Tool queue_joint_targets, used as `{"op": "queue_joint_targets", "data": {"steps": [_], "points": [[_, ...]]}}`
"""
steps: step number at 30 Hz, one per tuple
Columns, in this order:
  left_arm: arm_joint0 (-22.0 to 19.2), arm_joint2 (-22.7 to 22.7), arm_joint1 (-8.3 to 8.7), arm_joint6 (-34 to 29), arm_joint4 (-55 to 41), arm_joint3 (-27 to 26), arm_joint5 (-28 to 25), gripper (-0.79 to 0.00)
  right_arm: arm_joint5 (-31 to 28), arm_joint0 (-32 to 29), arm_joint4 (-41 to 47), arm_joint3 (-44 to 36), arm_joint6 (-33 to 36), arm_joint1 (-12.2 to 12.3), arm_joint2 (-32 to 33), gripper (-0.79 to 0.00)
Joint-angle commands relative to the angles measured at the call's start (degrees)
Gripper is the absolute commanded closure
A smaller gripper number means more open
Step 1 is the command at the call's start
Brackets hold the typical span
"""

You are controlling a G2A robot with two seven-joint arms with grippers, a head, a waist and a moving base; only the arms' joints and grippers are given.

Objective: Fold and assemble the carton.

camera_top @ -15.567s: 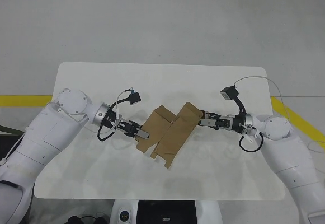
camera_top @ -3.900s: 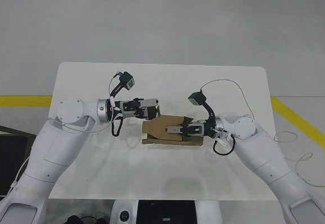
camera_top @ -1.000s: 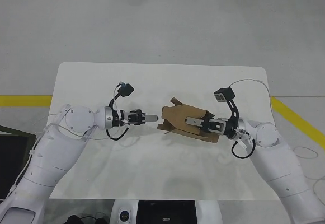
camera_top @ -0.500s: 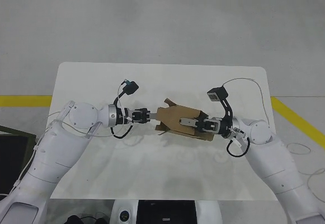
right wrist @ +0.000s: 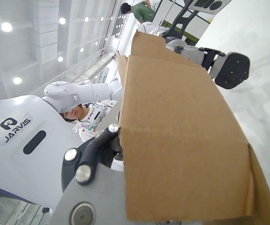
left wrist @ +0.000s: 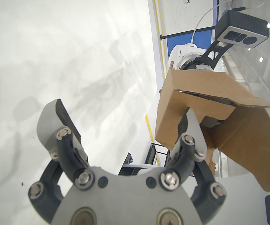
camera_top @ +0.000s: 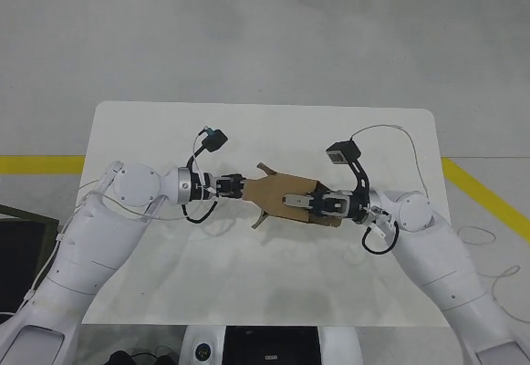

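Observation:
The brown carton (camera_top: 278, 190) is held well above the middle of the white table (camera_top: 155, 128), lying sideways and partly folded into a sleeve. My right gripper (camera_top: 297, 199) is shut on one of its walls, and one finger (right wrist: 109, 118) shows beside the carton (right wrist: 184, 129). My left gripper (camera_top: 244, 185) is at the carton's other end and stands open (left wrist: 123, 111). One of its fingers (left wrist: 192, 127) is tucked under an end flap of the carton (left wrist: 196, 94), while the other is free over the table. Its dark fingertip (right wrist: 230, 71) shows past the carton's far end.
Yellow floor tape (camera_top: 27, 164) runs past both sides of the table. Cables (camera_top: 401, 137) loop from the wrist cameras above each arm. Bare table surface lies in front of and behind the carton.
My right arm has carried the carton a little to the left, toward the left gripper. The left gripper's finger now sits inside the carton's end flap.

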Motion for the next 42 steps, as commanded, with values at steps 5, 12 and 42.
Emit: {"op": "queue_joint_targets", "data": {"steps": [5, 12, 42], "points": [[-0.2, -0.1, -0.08, 0.3, -0.4, 0.8, 0.3, -0.785, -0.1, 0.5, 0.4, 0.3, 0.5, -0.3, -0.5, 0.000], [-0.3, 0.0, -0.19, 0.3, -0.8, 0.9, 0.5, -0.785, -0.4, 0.8, 0.7, 0.3, 0.6, -0.8, -1.2, 0.000], [4.9, -2.1, 0.87, -3.2, -0.5, -3.8, 1.9, -0.785, -0.2, -1.4, -5.7, 1.7, -8.3, -0.5, 3.8, 0.000]]}}
